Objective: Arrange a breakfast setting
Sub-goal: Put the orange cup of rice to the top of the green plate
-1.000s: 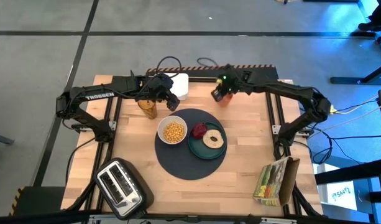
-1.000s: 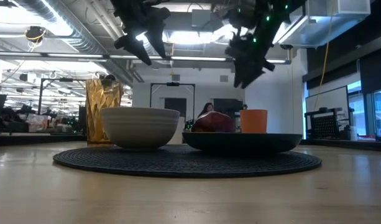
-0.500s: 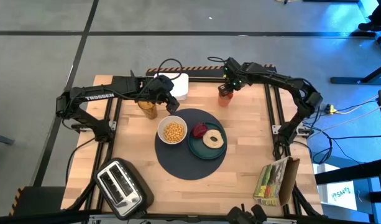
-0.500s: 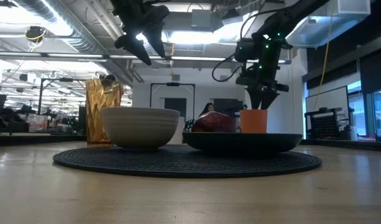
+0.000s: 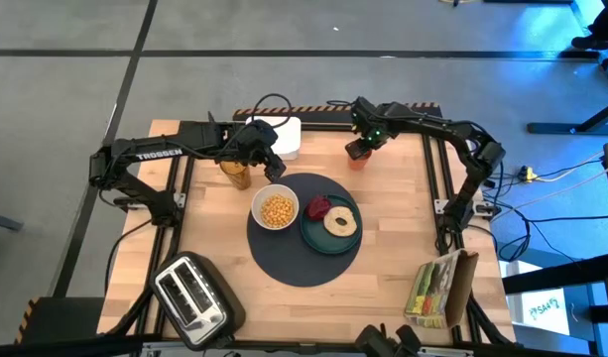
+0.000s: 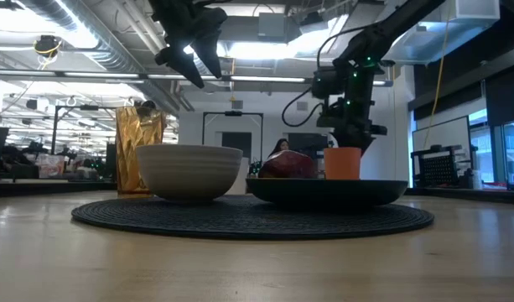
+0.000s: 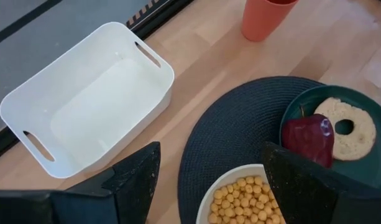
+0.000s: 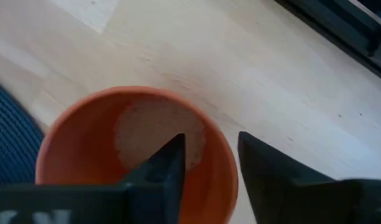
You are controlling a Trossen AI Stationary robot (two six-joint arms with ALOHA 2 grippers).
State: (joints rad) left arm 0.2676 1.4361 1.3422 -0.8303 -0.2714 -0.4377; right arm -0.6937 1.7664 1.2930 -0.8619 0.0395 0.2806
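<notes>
The small orange cup [image 5: 358,154] stands upright on the bare wood beyond the round dark-grey mat [image 5: 284,256]. On the mat stand the white bowl [image 5: 276,209] of yellow cereal [image 7: 246,199] and the teal plate [image 5: 321,241] with the bagel [image 5: 340,222] and red fruit [image 5: 316,208]. My right gripper [image 8: 210,140] is down at the cup [image 8: 84,143], open, one finger inside it and one outside. My left gripper [image 5: 271,164] hovers open and empty above the mat's far left edge. The spoon is out of view. My right gripper stands astride the cup's rim [image 8: 220,158] from above, one finger inside the hollow and one outside. I cannot tell whether either finger touches the wall. The cup stands upright on the table [image 6: 343,164].
An empty white bin [image 5: 286,134] sits at the far edge, and a golden bag [image 5: 236,174] stands to its left. The silver toaster [image 5: 189,293] is at the near left corner and the yellow-green cereal box [image 5: 439,288] at the near right.
My right gripper has come down from high above the table to the orange cup, until its fingers reach the rim. The cup has stayed where it was.
</notes>
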